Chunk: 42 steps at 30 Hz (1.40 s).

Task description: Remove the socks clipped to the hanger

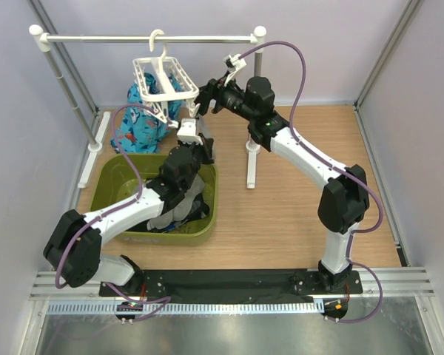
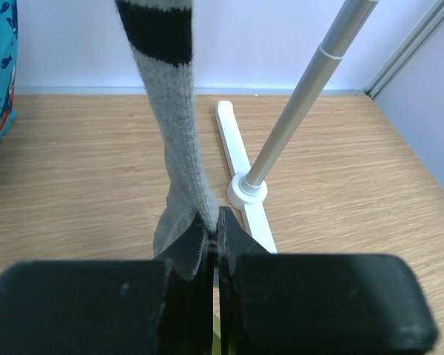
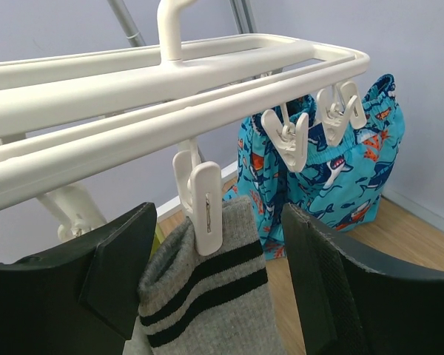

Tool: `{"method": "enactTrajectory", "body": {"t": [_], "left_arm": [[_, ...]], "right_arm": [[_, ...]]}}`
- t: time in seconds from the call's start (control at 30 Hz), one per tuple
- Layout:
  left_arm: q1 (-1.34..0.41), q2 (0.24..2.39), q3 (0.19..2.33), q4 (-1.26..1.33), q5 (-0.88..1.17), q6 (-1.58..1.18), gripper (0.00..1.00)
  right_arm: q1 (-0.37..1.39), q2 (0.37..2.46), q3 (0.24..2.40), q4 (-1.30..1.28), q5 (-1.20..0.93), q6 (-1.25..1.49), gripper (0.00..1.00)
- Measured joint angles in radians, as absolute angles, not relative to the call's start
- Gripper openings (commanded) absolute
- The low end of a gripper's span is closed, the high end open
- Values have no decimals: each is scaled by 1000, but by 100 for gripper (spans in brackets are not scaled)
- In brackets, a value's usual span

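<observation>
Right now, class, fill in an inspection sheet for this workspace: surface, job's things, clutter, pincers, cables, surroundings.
Surface: pale wooden tabletop.
Job's things: white hanger hooked on the rail; grey striped sock hanging from one clip; dark and grey socks piled in the green bin.
Clutter: blue shark-print fabric by the back wall.
Pincers: left pincer shut on the hanging sock's lower part; right pincer open, either side of the clip at the cuff.
Cables: purple cable loops along each arm.
Surroundings: white rail stand, plain walls, metal corner frame.
</observation>
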<state>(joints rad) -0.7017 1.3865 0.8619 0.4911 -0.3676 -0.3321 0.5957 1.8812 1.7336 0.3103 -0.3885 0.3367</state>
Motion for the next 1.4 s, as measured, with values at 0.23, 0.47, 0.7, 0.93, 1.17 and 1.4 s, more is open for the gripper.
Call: {"method": "enactTrajectory", "body": {"t": [0.23,0.47,0.7,0.93,1.17,1.4], "left_arm": [[-707,1390,862,500,-381,-331,0],[-708,1390,863,501,-386,-332,0],[-716,1390,864,501,-393,-330,0],[-725,1391,873,500,-399,-324,0],[-728,1393,879,500,-402,-310,0],[-736,1394,882,501,-408,-305,0]], "right_arm": [[607,1878,1711,342,-398,313,78],[628,1874,1691,343,-372,278,76],[654,1874,1708,311,-262,230,61],[667,1874,1737,311,-165,211,57],[677,1874,1758,305,-124,207,43],[689,1878,1815,275,-113,206,37]]}}
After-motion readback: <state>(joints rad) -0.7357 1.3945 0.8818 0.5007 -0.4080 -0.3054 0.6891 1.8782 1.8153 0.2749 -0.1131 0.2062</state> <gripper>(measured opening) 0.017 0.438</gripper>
